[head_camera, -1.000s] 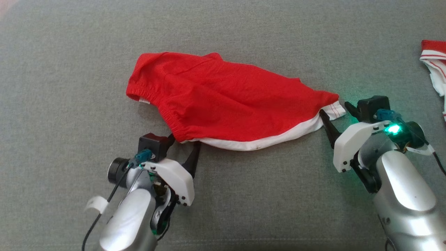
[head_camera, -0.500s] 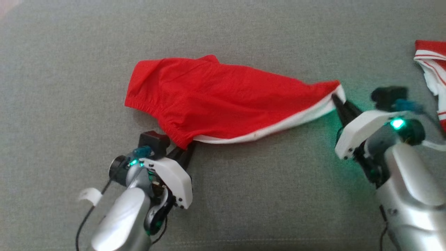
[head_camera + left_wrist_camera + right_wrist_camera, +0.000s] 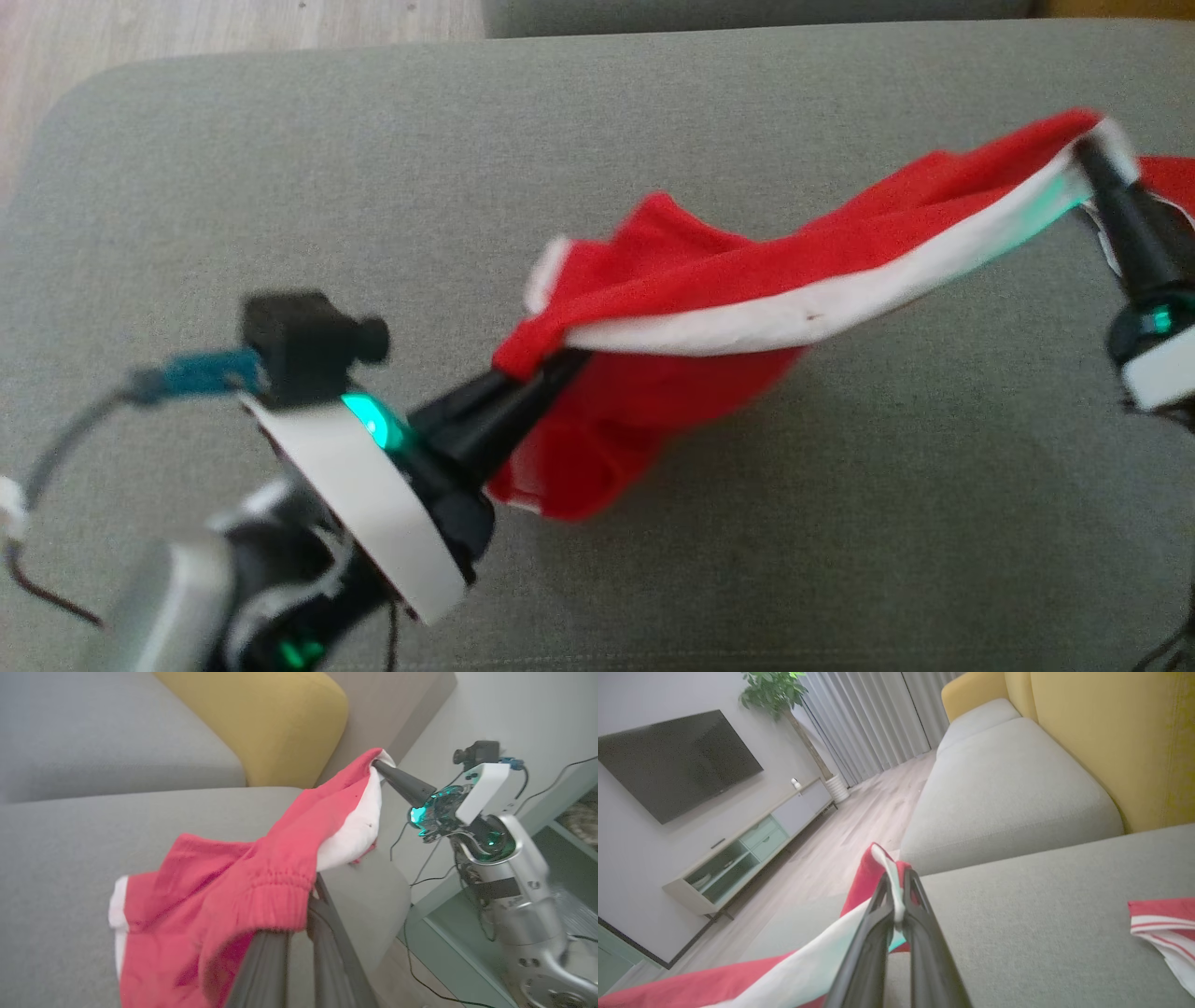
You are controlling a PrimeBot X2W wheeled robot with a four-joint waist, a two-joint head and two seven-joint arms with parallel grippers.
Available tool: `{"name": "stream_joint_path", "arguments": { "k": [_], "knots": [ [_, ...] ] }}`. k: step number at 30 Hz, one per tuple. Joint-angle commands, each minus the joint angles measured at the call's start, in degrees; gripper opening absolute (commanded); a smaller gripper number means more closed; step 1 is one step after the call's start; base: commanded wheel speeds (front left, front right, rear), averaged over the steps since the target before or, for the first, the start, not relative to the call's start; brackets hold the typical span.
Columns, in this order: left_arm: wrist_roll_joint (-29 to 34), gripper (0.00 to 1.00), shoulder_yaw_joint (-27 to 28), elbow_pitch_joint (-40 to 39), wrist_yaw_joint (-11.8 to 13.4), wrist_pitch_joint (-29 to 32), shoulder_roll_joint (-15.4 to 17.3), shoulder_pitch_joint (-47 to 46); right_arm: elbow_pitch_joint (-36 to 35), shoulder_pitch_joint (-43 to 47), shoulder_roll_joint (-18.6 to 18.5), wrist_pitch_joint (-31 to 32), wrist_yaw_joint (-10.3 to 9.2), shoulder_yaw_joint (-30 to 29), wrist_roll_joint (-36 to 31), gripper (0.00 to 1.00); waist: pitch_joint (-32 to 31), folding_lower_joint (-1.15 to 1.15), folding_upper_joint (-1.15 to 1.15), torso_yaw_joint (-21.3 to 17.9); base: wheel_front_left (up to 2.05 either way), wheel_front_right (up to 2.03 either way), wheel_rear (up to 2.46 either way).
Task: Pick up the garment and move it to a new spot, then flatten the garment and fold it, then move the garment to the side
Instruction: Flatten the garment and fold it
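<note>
Sagging red garment [image 3: 700, 266], white-banded, twisted and bunched in midair

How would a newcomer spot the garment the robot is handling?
Look at the grey sofa seat. Over it hangs a red garment with a white band, stretched between the left gripper and right gripper. The other red cloth is striped and lies untouched.
</note>
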Motion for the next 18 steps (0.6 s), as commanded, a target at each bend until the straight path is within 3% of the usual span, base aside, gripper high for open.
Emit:
{"name": "stream_joint_path", "arguments": {
  "k": [1,5,8,12,16,18],
  "knots": [
    [-2.07,0.0,3.87,-4.44,1.04,2.63,1.79,-5.9,-5.31,-2.4,0.74,2.95,0.4,-0.68,0.82,0.0,0.13,0.0,0.0,-0.32,0.0,0.0,0.0],
    [-7.66,0.0,6.56,-6.91,3.85,8.57,1.44,-15.05,-10.57,-8.49,3.58,10.5,0.4,-3.92,0.49,0.0,1.58,0.0,0.0,-1.4,0.0,0.0,0.0],
    [-7.7,0.0,7.81,-2.99,4.86,11.5,2.03,-23.7,-8.93,-15.99,4.84,14.9,0.4,-4.55,-2.76,0.0,3.65,0.0,0.0,-2.22,0.0,0.0,0.0],
    [-5.35,0.0,7.8,9.16,5.07,12.47,1.5,-35.24,-0.49,-27.72,7.1,16.86,0.4,-4.51,-9.4,0.0,6.71,0.0,0.0,-2.95,0.0,0.0,0.0],
    [0.6,0.0,7.4,24.38,5.3,8.35,0.03,-46.35,12.02,-40.34,8.6,12.44,0.4,-4.5,-16.02,0.0,9.49,0.0,0.0,-3.38,0.0,0.0,0.0],
    [2.04,0.0,7.35,28.41,5.57,6.66,-0.73,-49.13,15.33,-43.42,8.77,10.47,0.4,-4.82,-17.38,0.0,10.25,0.0,0.0,-3.31,0.0,0.0,0.0]
  ]
}}
